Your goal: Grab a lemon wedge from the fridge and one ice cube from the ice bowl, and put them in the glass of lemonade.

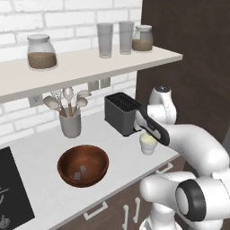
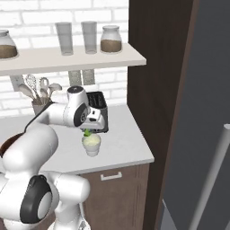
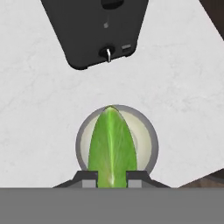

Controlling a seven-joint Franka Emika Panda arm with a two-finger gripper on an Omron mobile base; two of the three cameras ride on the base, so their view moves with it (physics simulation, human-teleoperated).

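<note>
On the shelf point(image 1: 81, 67): two jars point(image 1: 42, 52) and two tall glasses point(image 1: 105, 40); on the counter point(image 1: 40, 148): one bowl point(image 1: 83, 165) holding two ice cubes point(image 1: 81, 173), one toaster point(image 1: 121, 113), one cup point(image 1: 148, 143), one utensil holder point(image 1: 70, 123); one lemon wedge point(image 3: 111, 146).

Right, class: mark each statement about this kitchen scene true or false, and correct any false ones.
1. The gripper is shut on the lemon wedge. True.
2. The lemon wedge hangs above the ice bowl. False: it hangs above the glass of lemonade.
3. The toaster stands behind the glass of lemonade. True.
4. The ice bowl sits on the shelf. False: it sits on the counter.
5. Two tall clear glasses stand on the shelf. True.
</note>
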